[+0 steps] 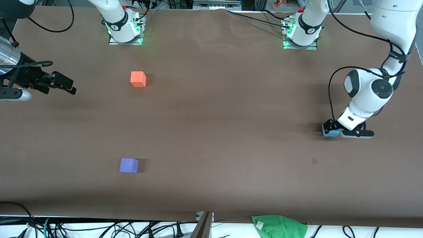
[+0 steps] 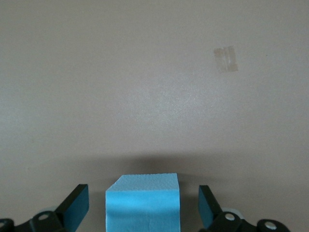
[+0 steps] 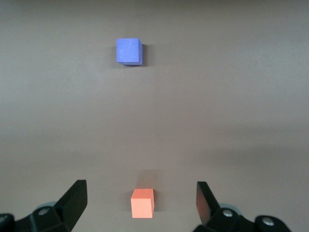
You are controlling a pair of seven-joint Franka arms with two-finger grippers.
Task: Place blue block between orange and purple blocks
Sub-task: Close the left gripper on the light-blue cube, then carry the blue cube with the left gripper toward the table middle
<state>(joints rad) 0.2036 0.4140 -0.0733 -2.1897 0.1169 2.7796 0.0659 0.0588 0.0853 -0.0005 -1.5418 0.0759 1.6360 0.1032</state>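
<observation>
Matt brown table covering point(image 1: 211, 109) fills mid-frame; blue block point(image 2: 142, 203) looks finely grainy, orange block point(image 1: 137, 79) and purple block point(image 1: 129, 165) matt; bottom-edge green cloth point(image 1: 279, 226) is fuzzy

The tabletop point(image 1: 211, 125) is covered by a plain brown sheet. Three cubes are seen resting on it. The orange block point(image 1: 138, 79) is set toward the right arm's end, with the purple block point(image 1: 129, 165) nearer to the front camera. The blue block point(image 1: 331, 132) lies well apart, toward the left arm's end. A green cloth point(image 1: 279, 226) appears to lie at the tabletop's near edge.
</observation>
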